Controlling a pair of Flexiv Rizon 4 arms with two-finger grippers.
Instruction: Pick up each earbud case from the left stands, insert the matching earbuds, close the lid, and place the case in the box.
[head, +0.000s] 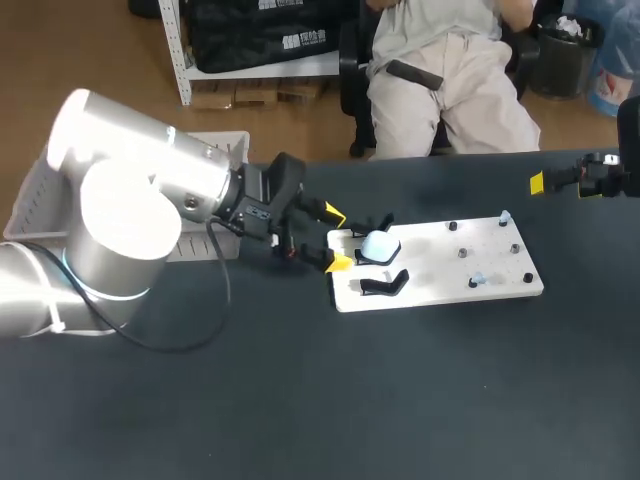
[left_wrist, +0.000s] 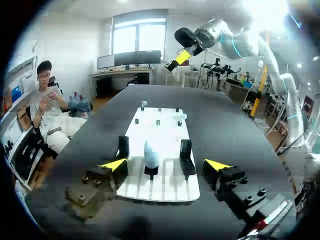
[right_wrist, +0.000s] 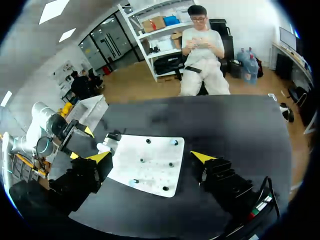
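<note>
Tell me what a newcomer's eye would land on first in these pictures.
The bulky silver left arm fills the head view's left side, with the left gripper open at the left end of the white board. Just ahead of its yellow tips, a pale earbud case stands on a black stand on that board. The right gripper hangs open, off toward the right end of the black table.

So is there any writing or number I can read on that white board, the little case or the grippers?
None can be read.
The white board, the earbud case and the black stands carry no visible print.
The left gripper shows only plain yellow tips; a small coloured strip on its body is too blurred to read.
</note>
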